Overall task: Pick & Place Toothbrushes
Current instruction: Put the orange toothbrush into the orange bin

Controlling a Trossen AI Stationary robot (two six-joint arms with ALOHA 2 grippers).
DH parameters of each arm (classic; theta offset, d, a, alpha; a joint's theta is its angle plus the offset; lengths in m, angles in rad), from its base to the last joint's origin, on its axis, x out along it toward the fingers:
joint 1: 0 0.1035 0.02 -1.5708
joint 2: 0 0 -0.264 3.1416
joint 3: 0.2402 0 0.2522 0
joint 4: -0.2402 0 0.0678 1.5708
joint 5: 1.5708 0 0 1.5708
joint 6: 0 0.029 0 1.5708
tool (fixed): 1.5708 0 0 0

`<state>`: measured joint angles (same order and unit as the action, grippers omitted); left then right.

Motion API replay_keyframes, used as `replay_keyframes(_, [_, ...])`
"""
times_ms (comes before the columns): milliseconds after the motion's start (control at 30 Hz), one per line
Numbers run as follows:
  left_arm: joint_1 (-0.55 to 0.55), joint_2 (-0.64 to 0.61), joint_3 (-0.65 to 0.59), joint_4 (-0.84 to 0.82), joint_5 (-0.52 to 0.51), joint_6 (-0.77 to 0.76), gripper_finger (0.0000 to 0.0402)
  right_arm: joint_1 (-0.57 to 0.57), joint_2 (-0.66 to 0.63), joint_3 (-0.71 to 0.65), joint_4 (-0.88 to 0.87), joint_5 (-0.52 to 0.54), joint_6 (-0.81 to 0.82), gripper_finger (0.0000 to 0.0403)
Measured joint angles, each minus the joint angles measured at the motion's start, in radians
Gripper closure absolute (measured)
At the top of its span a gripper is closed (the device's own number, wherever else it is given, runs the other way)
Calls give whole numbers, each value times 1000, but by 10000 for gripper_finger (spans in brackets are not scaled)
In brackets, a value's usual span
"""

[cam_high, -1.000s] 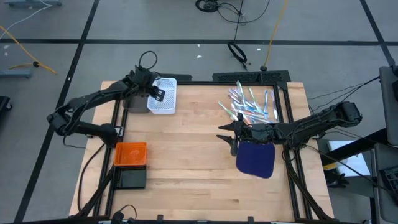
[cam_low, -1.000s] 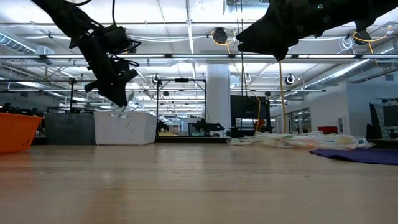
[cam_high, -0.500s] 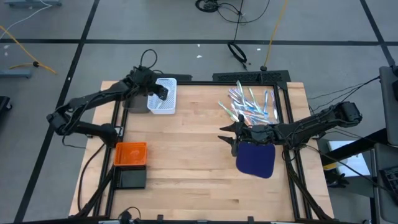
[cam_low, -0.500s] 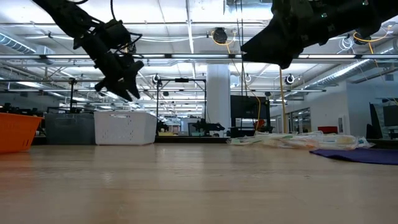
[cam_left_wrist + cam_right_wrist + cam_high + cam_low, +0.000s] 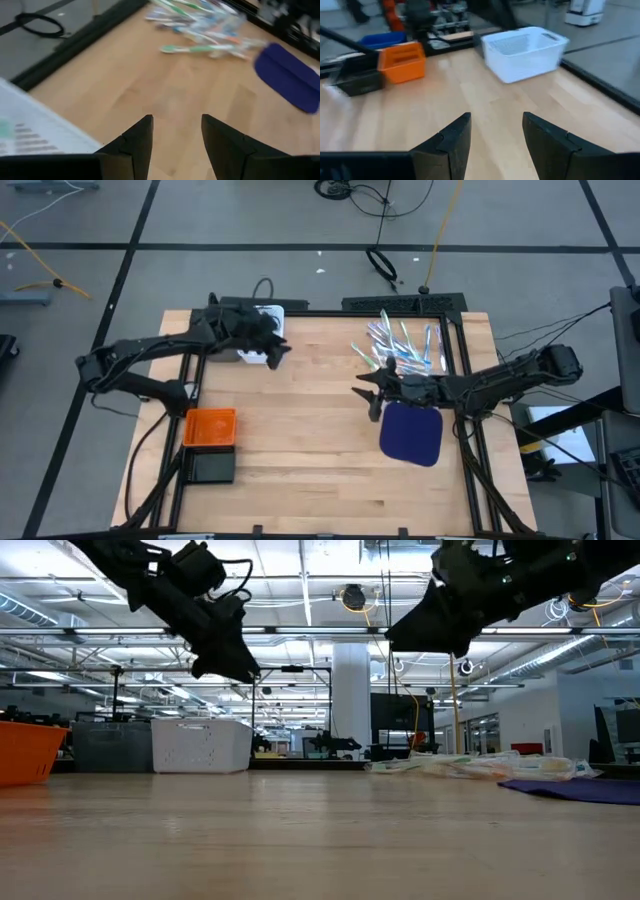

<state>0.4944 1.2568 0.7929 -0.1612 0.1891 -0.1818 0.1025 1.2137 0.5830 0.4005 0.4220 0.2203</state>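
toothbrushes [image 5: 402, 345] just behind right gripper [image 5: 366, 394] (parted, empty) | left gripper [image 5: 281, 352] well apart

This is a robotics lab set inside a large open industrial hall, not a home or shop. The low view looks past the wooden table [image 5: 320, 830] into a deep room with exposed ceiling trusses [image 5: 300, 635], strip lights, hanging cables, a white column [image 5: 351, 700] and rows of equipment racks and benches. From above, the table sits in a black metal frame [image 5: 400, 304] on a grey floor marked with dark lines [image 5: 130, 265], with loose cables [image 5: 385, 265] and a yellow cord [image 5: 440, 230] lying beyond the table's far edge. Two dark robot arms work over it, and beyond the right gripper [image 5: 492, 137] more benches and machinery show.
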Motion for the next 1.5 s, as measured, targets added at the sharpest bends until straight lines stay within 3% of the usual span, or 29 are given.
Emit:
replay_keyframes(367, [-248, 0, 0, 17, -171, -8, 231, -126, -3, -1, -142, 0, 41, 232])
replay_keyframes(633, [-359, 0, 0, 100, -199, -7, 231, -231, -63, -1, -440, 0, 99, 232])
replay_keyframes(1100, [-427, 0, 0, 139, -200, -7, 231, -282, -194, -1, -1021, -43, 339, 232])
replay_keyframes(1267, [-437, 0, 0, 147, -200, -7, 231, -280, -192, -1, -1119, -101, 416, 232])
replay_keyframes(1500, [-439, 0, 0, 158, -200, -8, 231, -278, -192, -16, -1123, -162, 435, 232])
